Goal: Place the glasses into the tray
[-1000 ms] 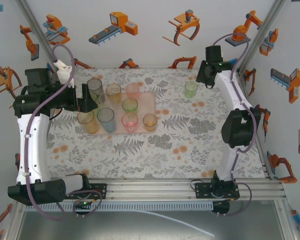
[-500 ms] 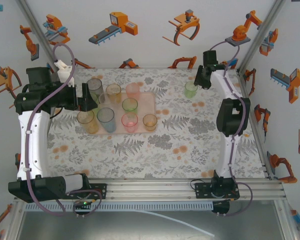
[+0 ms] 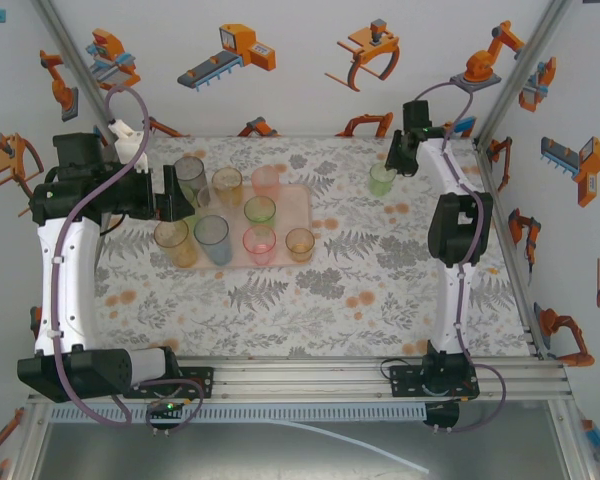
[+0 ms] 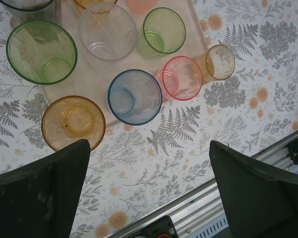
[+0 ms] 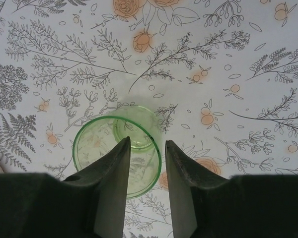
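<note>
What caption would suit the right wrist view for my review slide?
Right tool above a green tumbler, fingers straddling its rim, on floral cloth.

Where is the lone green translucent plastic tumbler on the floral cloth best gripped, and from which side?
Pinch the wall at the rim of the green translucent plastic tumbler, coming straight down from above. It stands upright, mouth up, alone on the floral cloth, so one finger can go inside and one outside. The right gripper hangs over that wall, jaws apart.
</note>
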Robot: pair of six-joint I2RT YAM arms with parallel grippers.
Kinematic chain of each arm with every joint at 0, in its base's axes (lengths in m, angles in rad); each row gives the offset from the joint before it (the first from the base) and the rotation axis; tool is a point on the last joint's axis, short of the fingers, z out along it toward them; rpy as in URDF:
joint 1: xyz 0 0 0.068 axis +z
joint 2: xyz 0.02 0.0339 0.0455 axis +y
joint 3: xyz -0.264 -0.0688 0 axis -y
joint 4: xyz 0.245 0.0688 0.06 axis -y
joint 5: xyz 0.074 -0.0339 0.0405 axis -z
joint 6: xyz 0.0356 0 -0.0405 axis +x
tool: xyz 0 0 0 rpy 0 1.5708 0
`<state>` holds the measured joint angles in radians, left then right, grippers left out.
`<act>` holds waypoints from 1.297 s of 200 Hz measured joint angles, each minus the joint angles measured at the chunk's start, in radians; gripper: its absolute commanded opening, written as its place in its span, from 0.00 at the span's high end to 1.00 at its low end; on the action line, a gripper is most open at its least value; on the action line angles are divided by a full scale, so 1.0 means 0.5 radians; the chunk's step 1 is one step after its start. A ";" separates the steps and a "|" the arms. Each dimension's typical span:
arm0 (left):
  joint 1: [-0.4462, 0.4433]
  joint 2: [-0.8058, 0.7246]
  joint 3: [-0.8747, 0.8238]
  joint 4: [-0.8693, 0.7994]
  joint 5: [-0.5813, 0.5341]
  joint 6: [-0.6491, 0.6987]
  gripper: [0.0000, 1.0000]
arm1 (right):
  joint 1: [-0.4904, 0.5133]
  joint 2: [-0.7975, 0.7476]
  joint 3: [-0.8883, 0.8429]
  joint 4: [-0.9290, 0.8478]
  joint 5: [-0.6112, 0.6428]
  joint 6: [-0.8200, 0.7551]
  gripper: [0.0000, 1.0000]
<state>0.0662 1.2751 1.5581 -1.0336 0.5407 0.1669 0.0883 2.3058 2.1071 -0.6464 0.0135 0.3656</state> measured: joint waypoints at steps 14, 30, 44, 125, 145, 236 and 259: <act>0.000 0.000 0.000 0.000 0.004 0.000 0.03 | 0.000 0.000 0.000 0.000 -0.005 0.000 0.68; 0.000 0.000 0.000 0.000 0.005 -0.001 0.03 | 0.000 0.000 -0.002 -0.002 -0.005 0.000 0.71; 0.000 0.000 0.000 0.000 0.006 -0.001 0.03 | 0.000 0.000 -0.005 -0.007 -0.005 -0.008 0.72; 0.000 0.000 0.000 0.000 0.006 -0.001 0.03 | -0.001 0.000 -0.028 -0.101 0.003 -0.079 0.76; 0.000 0.000 0.000 0.000 0.006 -0.001 0.03 | -0.001 0.000 -0.028 -0.107 0.002 -0.090 0.79; 0.000 -0.005 -0.001 0.000 0.007 -0.002 0.03 | 0.000 0.050 -0.028 -0.159 -0.002 -0.108 0.90; 0.000 -0.024 -0.002 0.001 0.011 -0.002 0.03 | 0.000 0.050 -0.028 -0.165 -0.003 -0.124 0.93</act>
<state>0.0662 1.2633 1.5574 -1.0332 0.5461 0.1661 0.0883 2.3306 2.0930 -0.7288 0.0120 0.3035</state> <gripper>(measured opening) 0.971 0.088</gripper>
